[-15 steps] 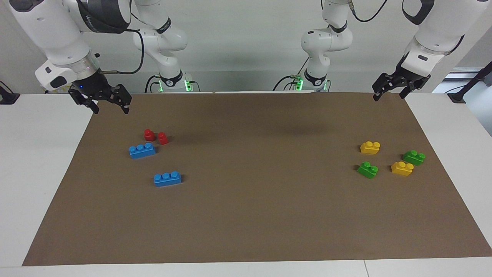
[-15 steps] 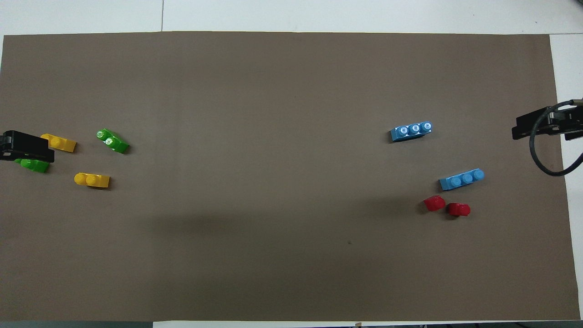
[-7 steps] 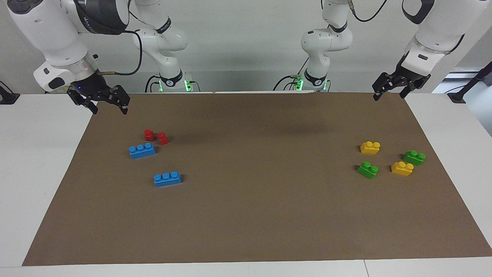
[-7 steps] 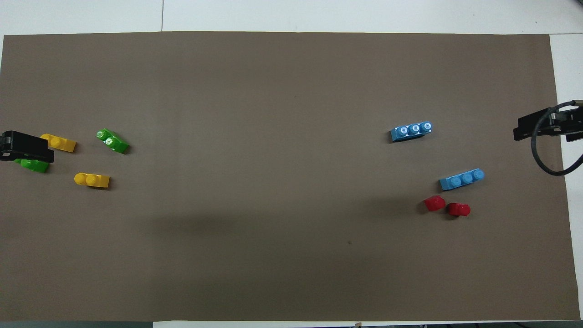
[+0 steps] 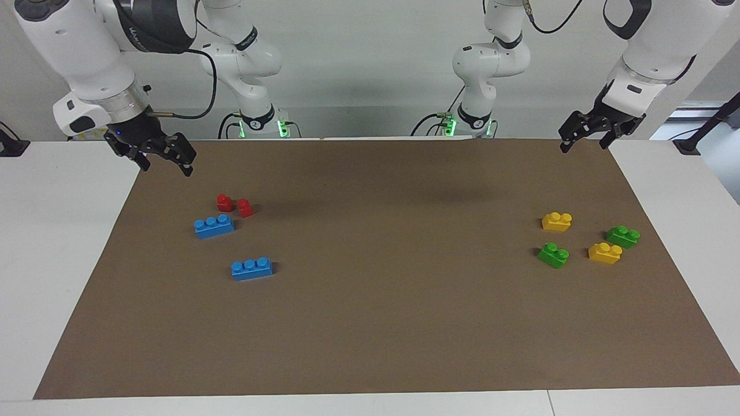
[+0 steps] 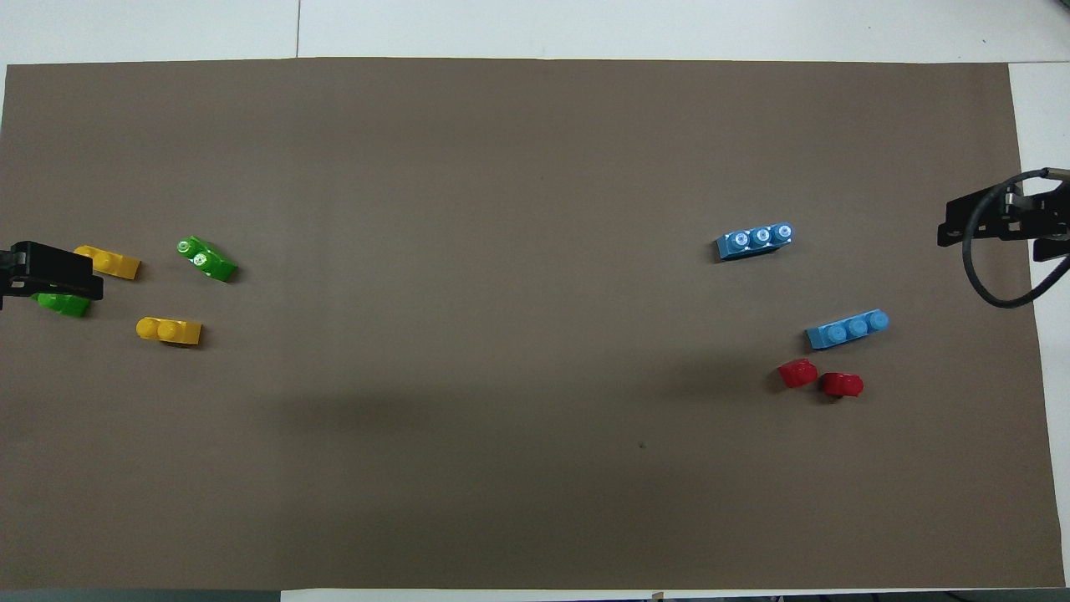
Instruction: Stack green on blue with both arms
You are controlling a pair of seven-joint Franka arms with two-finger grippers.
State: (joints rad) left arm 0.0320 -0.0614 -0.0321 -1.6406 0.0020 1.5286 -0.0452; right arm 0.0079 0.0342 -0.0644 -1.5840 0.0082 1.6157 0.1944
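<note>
Two blue bricks lie on the brown mat toward the right arm's end: one (image 5: 214,225) (image 6: 847,329) next to the red blocks, the other (image 5: 252,268) (image 6: 754,242) farther from the robots. Two green bricks lie toward the left arm's end, one (image 5: 553,255) (image 6: 206,258) nearer the mat's middle, the other (image 5: 622,236) (image 6: 63,303) partly covered from above by my left gripper. The left gripper (image 5: 584,147) (image 6: 50,272) hangs open and empty, high over the mat's edge. The right gripper (image 5: 166,169) (image 6: 986,226) hangs open and empty over the mat's edge at its own end.
Two yellow bricks (image 5: 557,221) (image 5: 605,253) sit among the green ones. Two small red blocks (image 5: 225,202) (image 5: 245,207) stand just nearer the robots than the closer blue brick. The brown mat (image 5: 370,323) covers most of the white table.
The right gripper has turned slightly over its edge of the mat. The left gripper has barely moved. No brick has moved.
</note>
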